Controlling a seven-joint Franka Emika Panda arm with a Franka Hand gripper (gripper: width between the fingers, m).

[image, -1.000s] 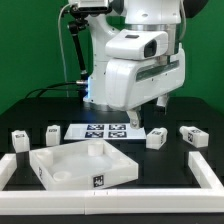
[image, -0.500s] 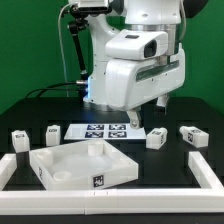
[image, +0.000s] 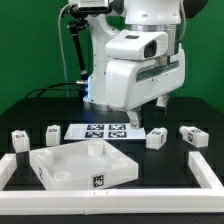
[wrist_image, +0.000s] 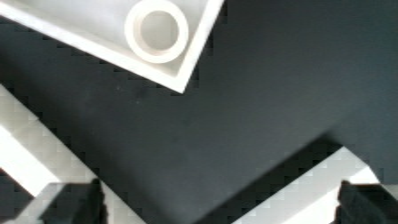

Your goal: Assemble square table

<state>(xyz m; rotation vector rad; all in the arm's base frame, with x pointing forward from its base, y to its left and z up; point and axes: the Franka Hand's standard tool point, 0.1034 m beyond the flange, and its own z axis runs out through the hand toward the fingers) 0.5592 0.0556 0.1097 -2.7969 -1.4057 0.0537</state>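
The white square tabletop (image: 80,165) lies at the front on the exterior view's left, raised edges and corner sockets up, with a tag on its front edge. Four small white tagged legs lie on the black table: two on the exterior view's left (image: 19,139) (image: 53,133) and two on its right (image: 157,139) (image: 193,135). My gripper (image: 148,112) hangs above the table in front of the legs on the right. In the wrist view one tabletop corner with its round socket (wrist_image: 157,30) shows. The gripper (wrist_image: 214,212) is open and empty, its dark fingertips (wrist_image: 64,205) wide apart.
The marker board (image: 103,131) lies flat behind the tabletop. Long white border rails run along the exterior view's left (image: 10,170), right (image: 205,175) and front (image: 110,205). White strips of rail (wrist_image: 311,180) also cross the wrist view. The robot's body stands at the back.
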